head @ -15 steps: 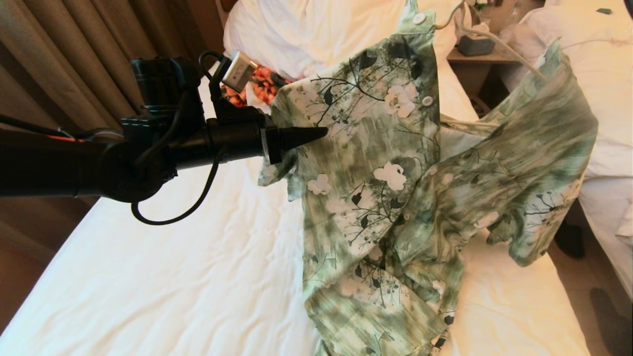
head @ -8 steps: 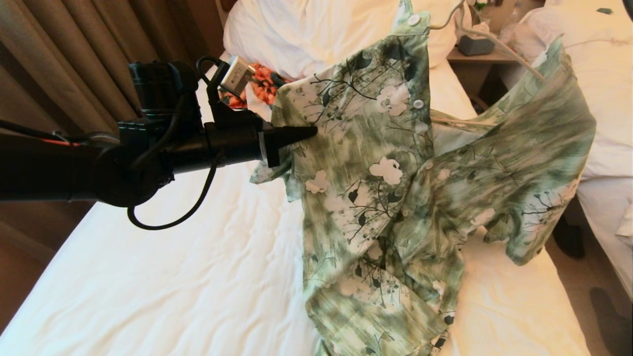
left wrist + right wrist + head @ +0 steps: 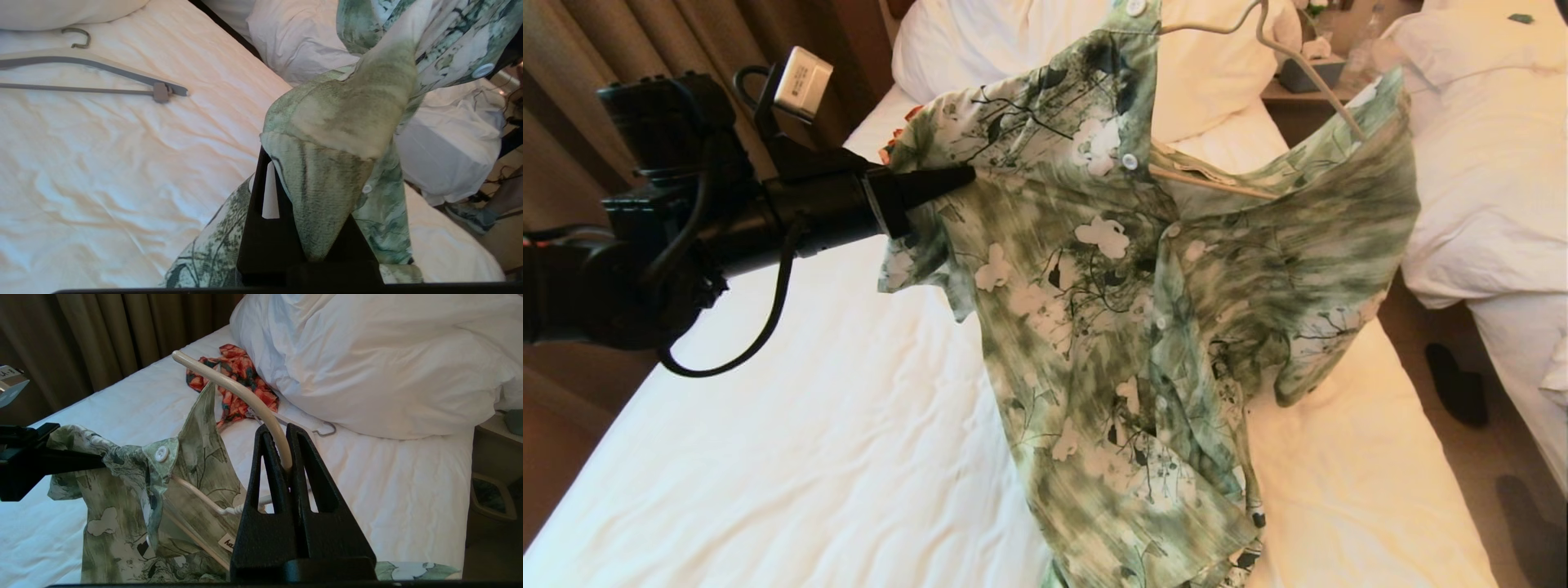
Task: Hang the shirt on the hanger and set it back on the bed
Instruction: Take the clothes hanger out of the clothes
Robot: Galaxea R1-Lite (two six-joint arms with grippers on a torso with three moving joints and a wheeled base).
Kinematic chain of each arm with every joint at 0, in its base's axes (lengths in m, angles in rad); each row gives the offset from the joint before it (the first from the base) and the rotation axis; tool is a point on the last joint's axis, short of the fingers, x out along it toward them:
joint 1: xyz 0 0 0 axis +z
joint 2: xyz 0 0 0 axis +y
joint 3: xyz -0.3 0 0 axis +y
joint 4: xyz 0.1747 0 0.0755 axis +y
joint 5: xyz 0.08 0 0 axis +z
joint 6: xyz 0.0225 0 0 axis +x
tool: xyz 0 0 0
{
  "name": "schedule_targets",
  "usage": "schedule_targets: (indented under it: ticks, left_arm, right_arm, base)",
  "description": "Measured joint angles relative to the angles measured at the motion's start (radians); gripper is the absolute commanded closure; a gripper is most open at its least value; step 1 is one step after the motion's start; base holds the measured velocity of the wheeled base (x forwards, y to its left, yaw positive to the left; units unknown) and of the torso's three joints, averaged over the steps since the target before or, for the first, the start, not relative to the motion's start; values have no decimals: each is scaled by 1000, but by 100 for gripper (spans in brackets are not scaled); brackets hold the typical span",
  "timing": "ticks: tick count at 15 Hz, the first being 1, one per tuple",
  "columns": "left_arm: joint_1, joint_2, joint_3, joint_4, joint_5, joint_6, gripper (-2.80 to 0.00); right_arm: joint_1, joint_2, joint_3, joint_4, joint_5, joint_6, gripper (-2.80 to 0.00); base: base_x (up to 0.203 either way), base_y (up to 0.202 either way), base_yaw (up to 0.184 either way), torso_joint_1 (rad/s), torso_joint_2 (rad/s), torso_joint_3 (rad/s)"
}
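left gripper point(image 3: 960, 175): clamped on shirt point(image 3: 1111, 327) shoulder | right gripper point(image 3: 286, 465): gripping hanger point(image 3: 237, 390) hook | both above bed point(image 3: 809, 441)

The shirt point(image 3: 135, 506) has a white neck tag point(image 3: 226, 542) with dark lettering too cut off to read.

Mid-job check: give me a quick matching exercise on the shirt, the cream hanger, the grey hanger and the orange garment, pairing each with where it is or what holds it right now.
Things:
1. shirt
2. cream hanger
3. grey hanger
4. orange garment

States:
A. lying flat on the bed, untouched
B. hook pinched in the right gripper
C. crumpled beside the pillow
D. shoulder pinched by the left gripper, lifted off the sheet

Pairs: 1-D, 2-B, 3-A, 4-C
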Motion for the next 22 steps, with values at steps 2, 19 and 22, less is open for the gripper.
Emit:
schedule_targets:
  ticks: [2, 19, 22]
  left_arm:
    - [20, -12, 23, -36, 0, -14, 0]
    - [142, -23, 279, -268, -19, -57, 0]
    - [154, -22, 310, -298, -20, -82, 0]
  right_arm:
    - [0, -1, 0, 0, -2, 1, 0]
    - [-13, -8, 0, -16, -7, 2, 0]
    - [-21, -9, 0, -16, -7, 5, 0]
  base:
    - [0, 0, 0, 0, 0, 0]
    - [0, 0, 0, 0, 0, 0]
    - [0, 0, 0, 0, 0, 0]
